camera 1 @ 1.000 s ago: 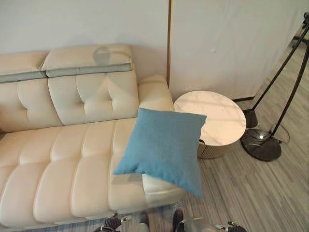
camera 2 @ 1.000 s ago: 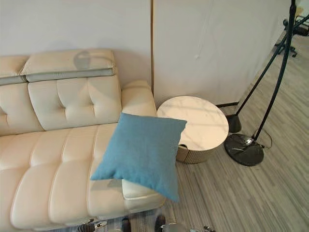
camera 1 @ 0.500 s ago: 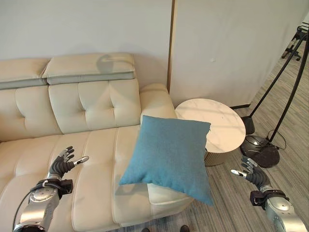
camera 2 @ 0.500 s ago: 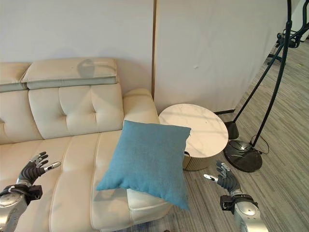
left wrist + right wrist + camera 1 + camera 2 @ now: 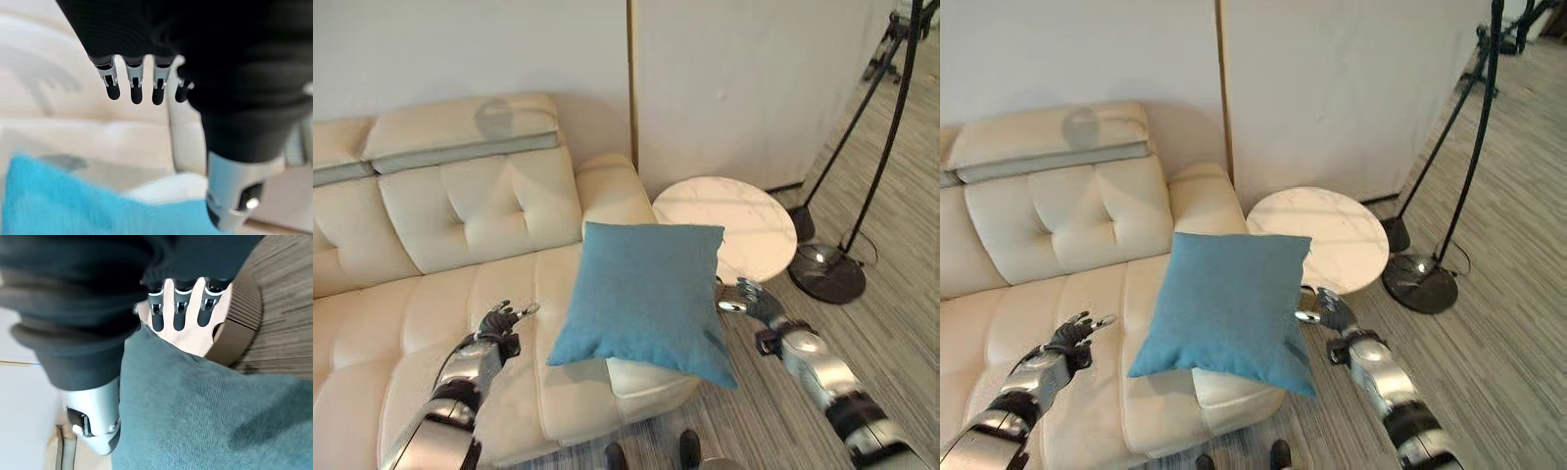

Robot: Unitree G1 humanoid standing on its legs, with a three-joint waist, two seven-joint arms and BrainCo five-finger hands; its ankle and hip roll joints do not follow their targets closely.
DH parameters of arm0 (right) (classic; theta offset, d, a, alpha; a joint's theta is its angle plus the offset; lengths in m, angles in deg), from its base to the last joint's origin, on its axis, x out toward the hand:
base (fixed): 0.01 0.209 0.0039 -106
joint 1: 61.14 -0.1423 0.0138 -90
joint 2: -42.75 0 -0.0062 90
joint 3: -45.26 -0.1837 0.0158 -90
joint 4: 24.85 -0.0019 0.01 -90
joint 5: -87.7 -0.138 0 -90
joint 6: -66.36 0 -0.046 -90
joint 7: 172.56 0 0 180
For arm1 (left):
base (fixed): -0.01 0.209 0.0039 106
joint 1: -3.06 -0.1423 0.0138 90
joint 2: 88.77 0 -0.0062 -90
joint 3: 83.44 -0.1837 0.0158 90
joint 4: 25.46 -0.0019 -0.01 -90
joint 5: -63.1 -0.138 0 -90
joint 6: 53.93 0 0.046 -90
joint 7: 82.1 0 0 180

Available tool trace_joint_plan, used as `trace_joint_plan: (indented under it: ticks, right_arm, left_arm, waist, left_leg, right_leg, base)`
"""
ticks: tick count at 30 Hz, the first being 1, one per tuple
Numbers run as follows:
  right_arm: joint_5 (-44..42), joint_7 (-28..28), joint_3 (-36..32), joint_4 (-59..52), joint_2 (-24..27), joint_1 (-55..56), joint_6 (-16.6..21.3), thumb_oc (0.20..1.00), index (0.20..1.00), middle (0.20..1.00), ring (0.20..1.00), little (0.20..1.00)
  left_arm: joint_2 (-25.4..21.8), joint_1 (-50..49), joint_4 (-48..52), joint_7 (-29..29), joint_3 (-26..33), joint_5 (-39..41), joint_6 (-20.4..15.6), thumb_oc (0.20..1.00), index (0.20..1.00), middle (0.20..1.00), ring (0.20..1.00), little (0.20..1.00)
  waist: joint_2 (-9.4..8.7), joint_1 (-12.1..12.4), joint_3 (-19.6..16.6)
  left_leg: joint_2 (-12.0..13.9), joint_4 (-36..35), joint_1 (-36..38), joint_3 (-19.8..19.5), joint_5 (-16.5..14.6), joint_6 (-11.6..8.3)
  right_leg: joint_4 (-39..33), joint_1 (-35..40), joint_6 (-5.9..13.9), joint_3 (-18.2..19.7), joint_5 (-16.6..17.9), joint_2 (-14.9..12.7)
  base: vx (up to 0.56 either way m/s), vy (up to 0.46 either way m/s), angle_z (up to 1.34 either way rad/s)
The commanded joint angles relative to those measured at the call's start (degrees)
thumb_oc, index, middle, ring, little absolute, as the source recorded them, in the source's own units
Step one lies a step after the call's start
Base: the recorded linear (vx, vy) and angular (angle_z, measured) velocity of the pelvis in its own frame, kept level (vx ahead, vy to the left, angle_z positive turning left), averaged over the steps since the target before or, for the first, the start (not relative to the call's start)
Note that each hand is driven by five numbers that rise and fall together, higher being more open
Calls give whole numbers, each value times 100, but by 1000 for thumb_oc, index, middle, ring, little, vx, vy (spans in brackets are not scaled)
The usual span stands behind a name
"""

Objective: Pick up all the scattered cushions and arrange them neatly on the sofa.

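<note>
A square blue fabric cushion (image 5: 646, 294) rests on the right end of a cream tufted leather sofa (image 5: 431, 294), propped against the padded armrest (image 5: 612, 191), with its lower right corner overhanging the seat edge above the grey wood-plank floor (image 5: 891, 323).

The left hand (image 5: 501, 321) is positioned above the sofa seat, to the left of the cushion and apart from it. Its fingers (image 5: 133, 83) are extended and relaxed, and it holds nothing. In the left wrist view the blue fabric lies below the hand, with cream upholstery beyond it.

The right hand (image 5: 751, 300) is positioned just beside the cushion's right edge, between the cushion and a round white marble-topped side table (image 5: 729, 225) with a ribbed tan base (image 5: 244, 313). Its fingers (image 5: 178, 308) are straight and spread, gripping nothing (whether the hand touches the fabric cannot be determined). In the right wrist view the cushion surface lies directly under the palm side.

The side table stands against the sofa's armrest end, in front of a plain white wall panel (image 5: 744, 88). To the right of the table, a black floor stand with a round base (image 5: 827, 274) and slanted poles stands on the floor.
</note>
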Motion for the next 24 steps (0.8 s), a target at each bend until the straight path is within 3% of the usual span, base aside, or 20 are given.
trace_joint_plan:
  ticks: [1,5,7,12,18,19,20,21,24]
  right_arm:
    - [-413,436,263,655,-143,-1236,328,1000,1000,1000,1000,1000]
    - [-732,633,443,1293,-320,-2043,450,1000,1000,1000,1000,1000]
    - [-1038,871,607,1952,-450,-3007,558,1000,1000,1000,1000,1000]
    - [-1339,955,824,2696,-691,-3949,655,1000,1000,1000,1000,1000]
    - [-1614,1121,1189,2784,-1155,-4440,818,1000,1000,1000,1000,1000]
    - [-1694,1095,1250,2659,-1278,-4357,811,809,809,809,809,809]
    - [-1702,1061,1323,2608,-1338,-4308,804,545,545,545,545,545]
    - [-1726,1067,1376,2482,-1410,-4208,786,200,200,200,200,200]
    - [-1764,945,1569,1893,-1528,-3738,740,200,200,200,200,200]
  left_arm:
    - [-270,1268,-694,-242,-259,363,-318,1000,1000,1000,1000,1000]
    - [-301,1925,-866,-363,-442,587,-419,1000,1000,1000,1000,1000]
    - [-261,2617,-988,-456,-727,777,-489,1000,1000,1000,1000,1000]
    - [-128,3286,-1143,-465,-1067,856,-467,1000,1000,1000,1000,1000]
    - [615,3572,-809,-607,-1339,1248,-584,1000,1000,1000,1000,1000]
    - [821,3435,-704,-583,-1413,1388,-577,523,523,523,523,523]
    - [940,3380,-570,-576,-1500,1464,-607,200,200,200,200,200]
    - [1104,3258,-367,-588,-1603,1573,-615,200,200,200,200,200]
    - [1492,2847,283,-530,-1863,1902,-596,200,200,200,200,200]
  waist:
    - [-97,-16,450]
    - [-148,-31,648]
    - [-210,-49,925]
    - [-256,-52,1079]
    - [-265,-72,1319]
    - [-272,-64,1349]
    - [-273,-56,1356]
    - [-280,-42,1371]
    - [-278,-27,1440]
  left_leg:
    - [50,-31,12,-189,-355,-299]
    - [59,170,-425,-227,-311,-303]
    - [37,611,-1012,-301,-358,-286]
    - [15,994,-1655,-334,-419,-276]
    - [-18,1358,-2316,-521,-439,-287]
    - [-28,1321,-2262,-527,-435,-279]
    - [-31,1292,-2234,-537,-436,-269]
    - [-43,1270,-2197,-556,-435,-262]
    - [-65,1166,-1998,-601,-447,-242]
  right_leg:
    - [6,-167,217,17,-382,6]
    - [137,-554,188,46,-316,-18]
    - [516,-1092,155,88,-316,-69]
    - [916,-1705,147,116,-352,-59]
    - [1293,-2278,103,67,-489,-68]
    - [1283,-2235,90,54,-511,-66]
    - [1277,-2212,80,41,-528,-71]
    - [1268,-2167,73,20,-540,-77]
    - [1179,-1972,59,-22,-556,-89]
  base:
    - [-114,-18,-8]
    - [-81,-13,0]
    - [-127,2,-1]
    - [-40,6,-1]
    - [2,-4,13]
    - [36,12,12]
    - [37,5,8]
    - [30,7,5]
    - [11,11,5]
